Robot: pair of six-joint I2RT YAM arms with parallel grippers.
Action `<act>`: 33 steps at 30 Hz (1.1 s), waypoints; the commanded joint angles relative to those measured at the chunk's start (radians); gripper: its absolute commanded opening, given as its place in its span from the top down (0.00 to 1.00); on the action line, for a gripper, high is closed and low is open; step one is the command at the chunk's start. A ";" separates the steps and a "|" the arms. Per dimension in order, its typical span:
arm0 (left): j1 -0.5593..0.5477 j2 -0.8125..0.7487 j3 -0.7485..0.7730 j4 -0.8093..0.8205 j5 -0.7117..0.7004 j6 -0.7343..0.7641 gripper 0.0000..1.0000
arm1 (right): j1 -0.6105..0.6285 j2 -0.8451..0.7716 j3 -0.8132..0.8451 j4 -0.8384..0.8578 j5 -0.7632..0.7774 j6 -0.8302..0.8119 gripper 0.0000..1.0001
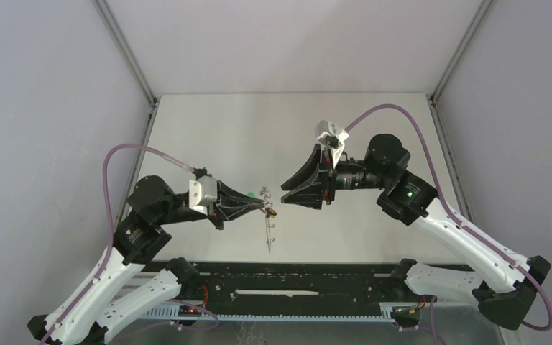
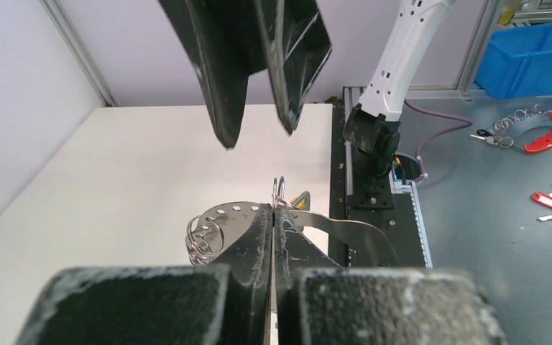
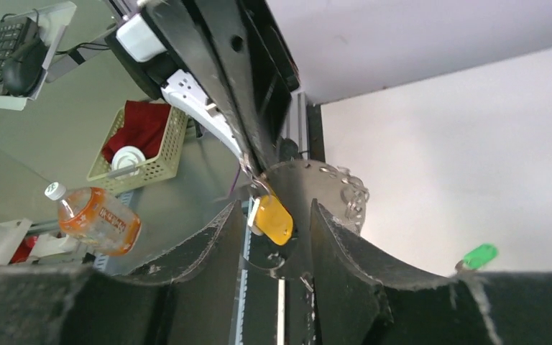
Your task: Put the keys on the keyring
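My left gripper (image 1: 267, 208) is shut on the rim of the keyring (image 2: 233, 214), a flat grey oval plate with holes and small wire loops (image 2: 200, 243), and holds it above the table. In the top view the keyring (image 1: 269, 233) hangs edge-on. The yellow-orange key (image 3: 274, 220) dangles from a small ring at the left fingertips (image 2: 264, 215), against the plate (image 3: 315, 183). My right gripper (image 3: 273, 208) is open, with its fingertips still short of the yellow key. It faces the left gripper (image 3: 237, 93) closely in the top view (image 1: 286, 195). The green key (image 3: 480, 254) lies on the table, apart.
The white table (image 1: 215, 136) has grey walls on both sides and a black rail (image 1: 295, 277) at the near edge. In the top view the green key (image 1: 249, 193) lies just behind the left gripper's fingers. Off the table are a basket (image 3: 140, 144) and a bottle (image 3: 97, 219).
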 commanded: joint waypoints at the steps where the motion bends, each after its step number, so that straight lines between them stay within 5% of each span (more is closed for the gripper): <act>1: 0.004 0.005 -0.027 0.057 0.024 -0.027 1.00 | 0.011 -0.021 0.011 0.072 0.023 -0.069 0.51; 11: 0.003 0.015 -0.021 0.061 0.041 -0.040 1.00 | 0.078 0.019 0.017 0.132 -0.019 -0.169 0.50; 28: 0.004 0.008 -0.016 0.061 0.033 -0.038 1.00 | 0.118 0.060 0.026 0.136 -0.014 -0.170 0.67; 33: 0.003 0.001 -0.019 0.052 0.033 -0.032 1.00 | 0.119 0.062 0.028 0.141 -0.003 -0.165 0.90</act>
